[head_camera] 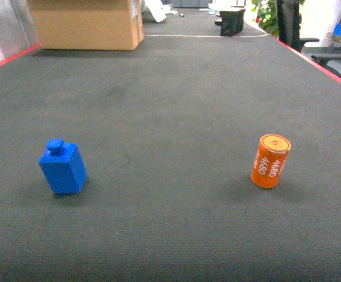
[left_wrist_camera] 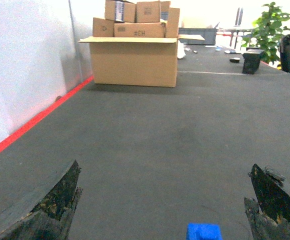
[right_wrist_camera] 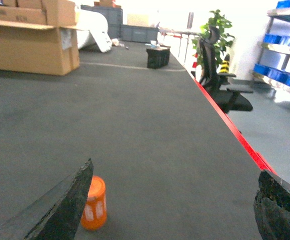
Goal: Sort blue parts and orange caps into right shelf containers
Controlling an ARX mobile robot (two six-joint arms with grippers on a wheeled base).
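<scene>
The blue part (head_camera: 62,167), a small block with a round knob on top, stands on the dark table mat (head_camera: 170,106) at the near left, slightly tilted in the head view, and the orange cap (head_camera: 270,161), a short cylinder printed with white figures, stands upright at the near right, well apart from it. Neither item is held or touched by anything, so no sorting has been completed as far as these views show. The blue containers (right_wrist_camera: 277,39) are visible in the right wrist view and at the top right corner of the head view, sitting on the steel shelf (right_wrist_camera: 285,50) far off to the right beyond the red table edge (right_wrist_camera: 235,132); whether they hold anything cannot be told at this range. The left gripper (left_wrist_camera: 165,200) hovers well above the mat with its jaws spread wide and nothing between them, and the top of the blue part shows at the bottom edge of its view, just ahead of the gap. The right gripper (right_wrist_camera: 172,202) is likewise spread wide and unloaded, with the orange cap just beside its left finger (right_wrist_camera: 67,202) and not between the jaws. Judged from this layout, both pickups, both carries to the shelf and both placements remain outstanding. A large cardboard box (head_camera: 85,23) sits at the far left of the table, and an office chair (right_wrist_camera: 220,75) and a potted plant (right_wrist_camera: 217,27) stand beyond the right edge.
</scene>
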